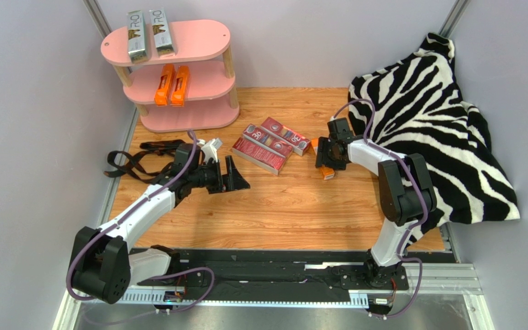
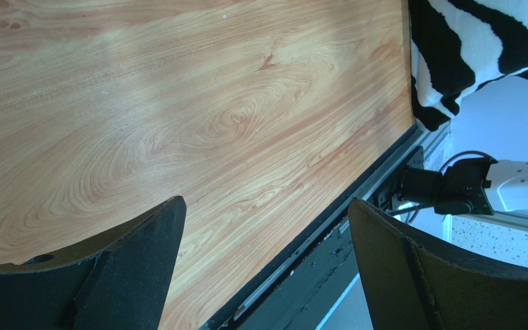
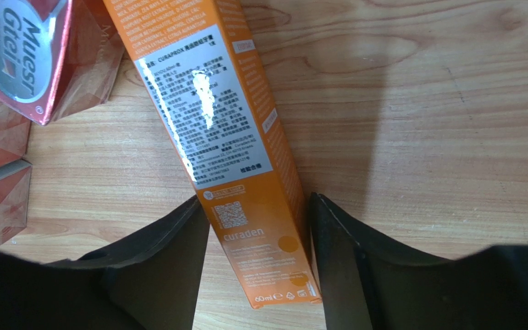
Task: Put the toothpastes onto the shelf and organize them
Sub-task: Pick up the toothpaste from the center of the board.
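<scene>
Shelf (image 1: 205,41) held two silver cartons (image 1: 136,34), two orange cartons (image 1: 172,84). Three red cartons (image 1: 267,146) lay unshelved. Right gripper (image 3: 258,199) clamped the last orange carton (image 3: 205,103); left gripper (image 2: 267,203) gaped, empty.

From above, the right hand (image 1: 328,157) covers most of the orange carton (image 1: 326,173); wrist view crops its far end, red cartons (image 3: 19,62) too.

The left arm (image 1: 143,206) stretches from its near-left base toward the middle, forearm low, its tool (image 1: 238,176) pointing right with the fingers (image 2: 129,268) spread wide. The right arm (image 1: 397,192) rises near right, folds at the elbow and reaches left. Its tool (image 1: 329,157) points down, fingers (image 3: 156,268) pressed against both sides of an orange toothpaste carton (image 3: 205,103).
</scene>
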